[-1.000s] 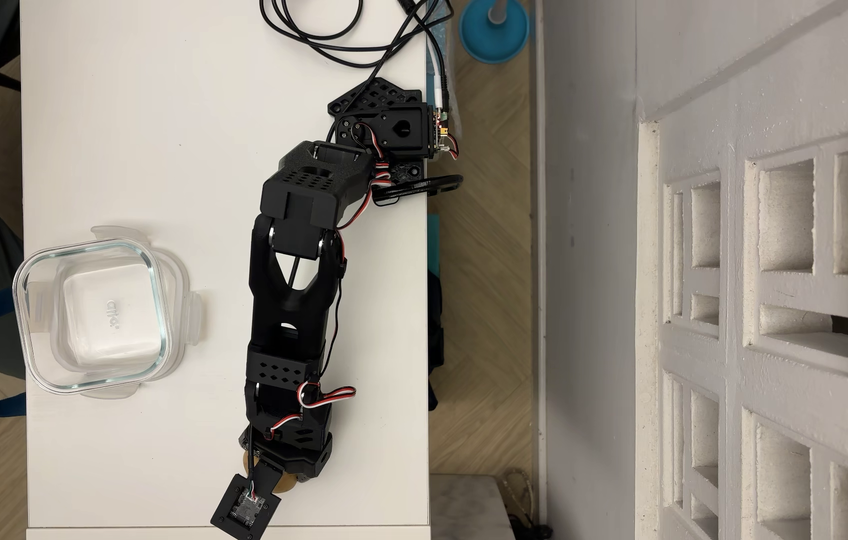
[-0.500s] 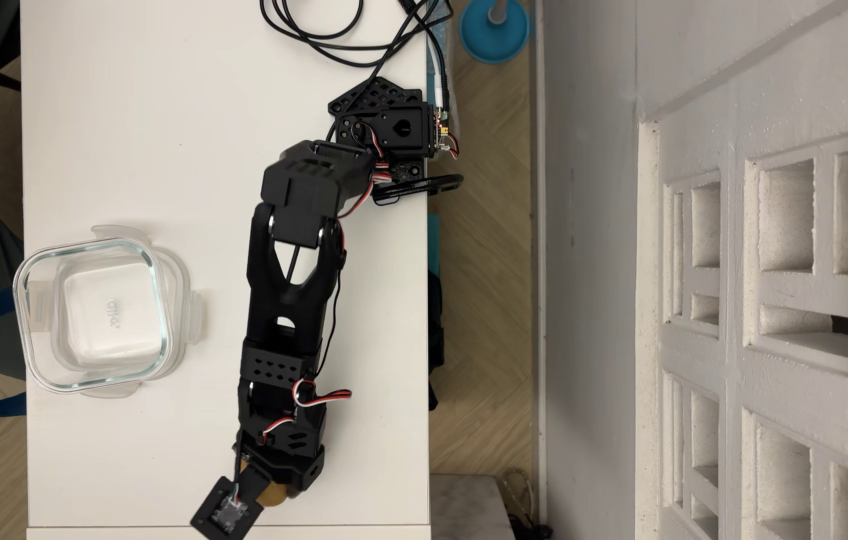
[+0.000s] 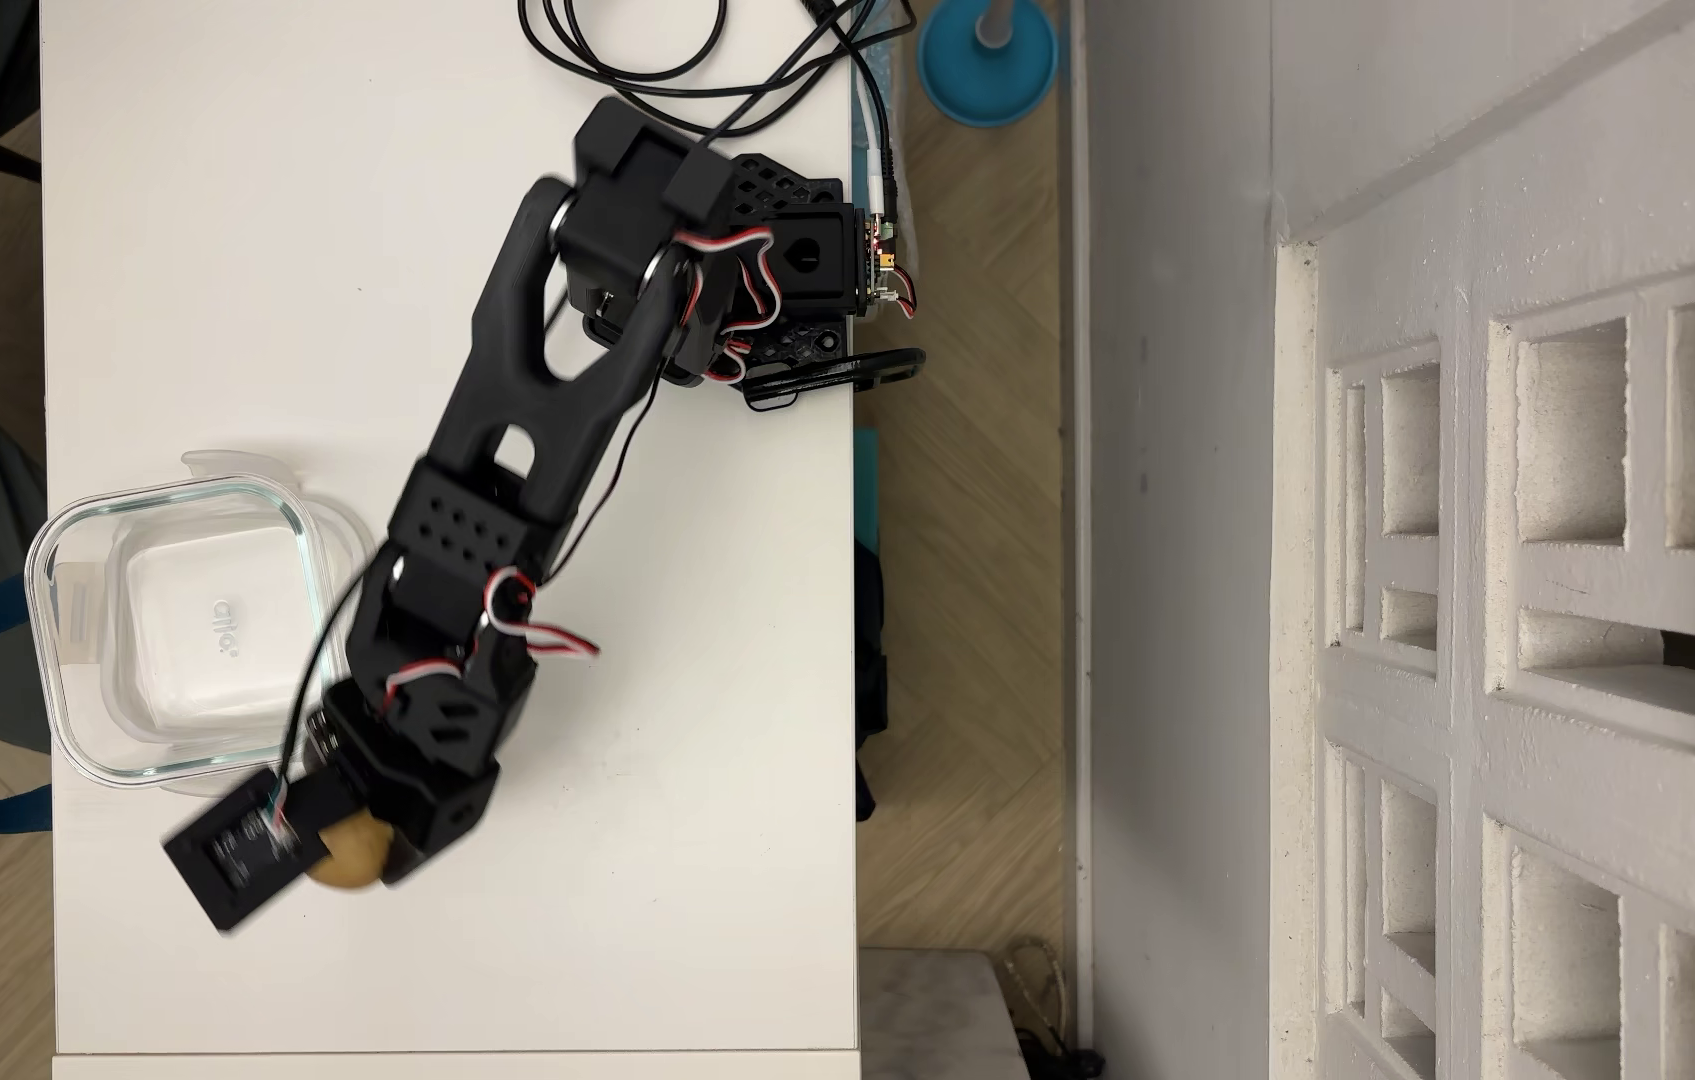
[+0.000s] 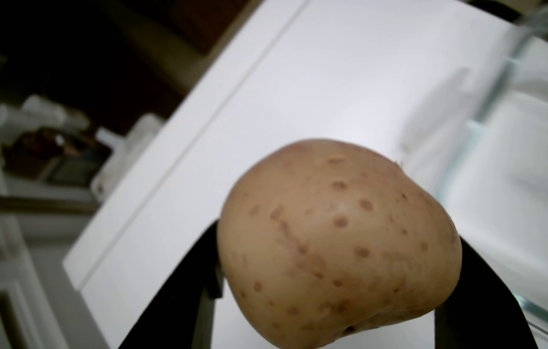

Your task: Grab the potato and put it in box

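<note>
Gripper [image 4: 336, 268] clamped on the potato [image 4: 336, 241], one black finger [image 4: 178, 302] pressing each side; potato lifted clear of the white table [image 3: 614, 831]. Glass box [image 3: 178, 623] sits just beside the gripper, toward the upper left in the overhead view, holding nothing, its rim blurred in the wrist view

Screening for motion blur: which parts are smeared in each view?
Overhead view: the black gripper and tan speckled potato are smeared, white table sharp. Wrist view: potato crisp, clear glass box streaked.
</note>
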Action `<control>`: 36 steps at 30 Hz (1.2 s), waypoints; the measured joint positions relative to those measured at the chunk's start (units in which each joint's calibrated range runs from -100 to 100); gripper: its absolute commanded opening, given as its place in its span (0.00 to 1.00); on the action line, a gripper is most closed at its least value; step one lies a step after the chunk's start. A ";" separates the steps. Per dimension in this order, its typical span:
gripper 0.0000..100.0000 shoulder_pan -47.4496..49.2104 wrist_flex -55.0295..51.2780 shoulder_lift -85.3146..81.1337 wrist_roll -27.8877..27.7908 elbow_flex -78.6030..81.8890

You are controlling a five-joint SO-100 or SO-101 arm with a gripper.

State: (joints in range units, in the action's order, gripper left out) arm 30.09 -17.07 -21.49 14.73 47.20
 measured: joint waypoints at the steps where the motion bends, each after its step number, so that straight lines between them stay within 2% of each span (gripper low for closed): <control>1: 0.12 -2.51 0.00 -2.76 0.00 2.35; 8: 0.12 -18.70 0.09 -17.67 0.10 12.55; 14: 0.12 -32.05 0.44 -22.64 0.10 14.53; 20: 0.12 -41.32 9.05 -22.00 -0.63 18.50; 23: 0.13 -42.42 15.70 -18.13 -3.27 20.49; 30: 0.13 -42.26 22.88 -9.02 -4.59 20.49; 36: 0.13 -36.29 25.37 -1.66 -9.38 20.40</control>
State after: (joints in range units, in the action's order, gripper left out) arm -6.21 8.29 -23.15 5.35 67.60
